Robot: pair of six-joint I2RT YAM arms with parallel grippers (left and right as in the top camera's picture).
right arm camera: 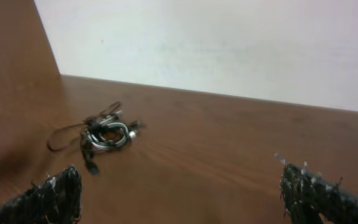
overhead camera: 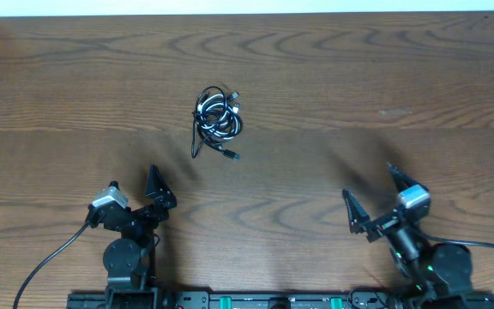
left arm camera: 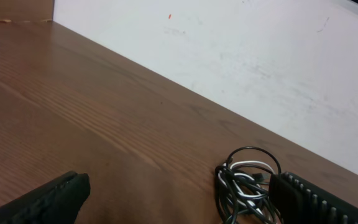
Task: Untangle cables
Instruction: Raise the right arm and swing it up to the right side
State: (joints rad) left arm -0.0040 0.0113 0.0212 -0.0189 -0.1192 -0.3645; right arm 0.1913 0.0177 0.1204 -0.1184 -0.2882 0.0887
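a brown wood-grain counter (overhead camera: 333, 77) fills the overhead view, and a white wall (left arm camera: 241, 56) runs along its far edge.

at the near left is the left end effector (overhead camera: 161, 192). its two black fingers (left arm camera: 50, 199) are spread wide with nothing between them, and it touches no cord.

farther out and a little to the right, left of the counter's middle, lie the cables (overhead camera: 218, 118). they are thin black cords and a white one, wound together in one tight knot of loops that lies flat on the wood. a loose black loop (overhead camera: 195, 142) trails from the knot toward the near left. one small plug end (overhead camera: 234, 94) sticks out at the bundle's far right, and a second plug end (overhead camera: 231, 155) lies at its near right. in the left wrist view the bundle shows low at the right, partly hidden behind the right-hand finger. the overhead view shows it apart from that end effector.

at the near right is the right end effector (overhead camera: 374, 196), its jaws also gaping and empty. in its wrist view the bundle lies far off to the left, well apart from both fingertips.
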